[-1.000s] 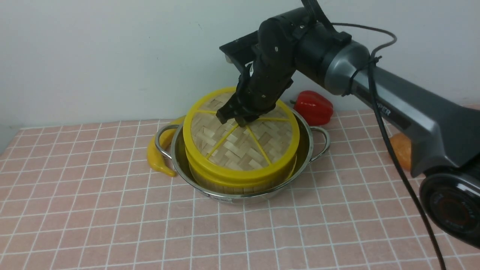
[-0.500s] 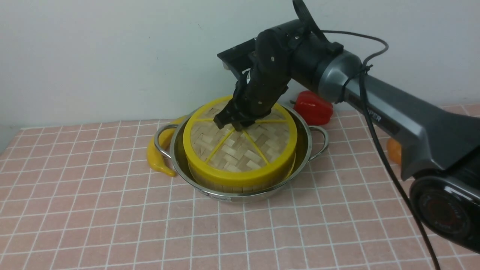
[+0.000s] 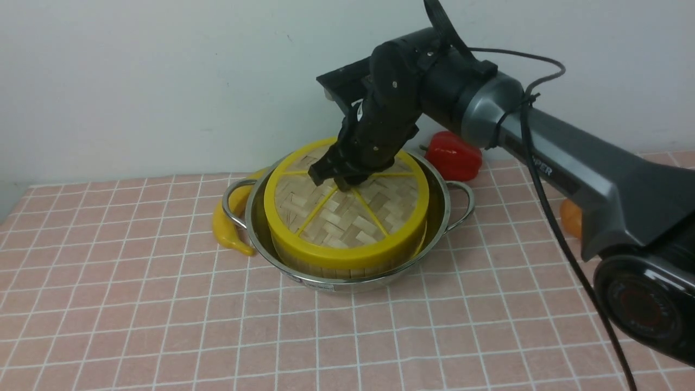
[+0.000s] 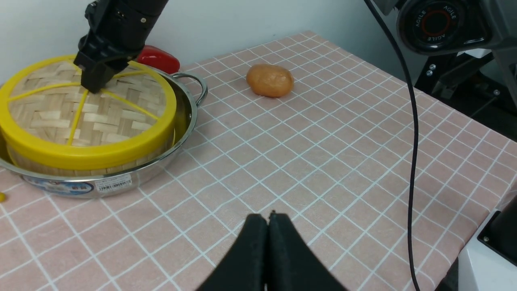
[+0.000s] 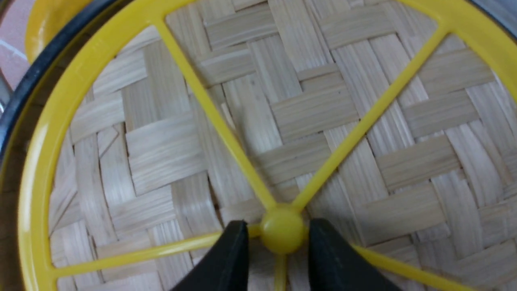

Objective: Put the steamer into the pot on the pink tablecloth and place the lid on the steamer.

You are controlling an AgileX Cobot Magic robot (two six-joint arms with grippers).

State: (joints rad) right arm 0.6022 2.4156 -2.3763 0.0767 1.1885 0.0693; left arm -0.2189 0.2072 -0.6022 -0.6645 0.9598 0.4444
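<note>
With its jaws parted around the central hub of the lid (image 5: 169,149), the right gripper (image 5: 278,242) has only to rise straight up, I'd guess.

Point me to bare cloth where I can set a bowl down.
Bare: the pink tablecloth left of the banana, and in front of the pot. Crowded: behind the pot's right handle, by the red pepper, under the right arm.

Lid (image 3: 347,209): woven bamboo (slightly rough, matt), rim smooth yellow plastic. Pot (image 3: 347,283): shiny metal. Pepper (image 3: 454,156): glossy.
</note>
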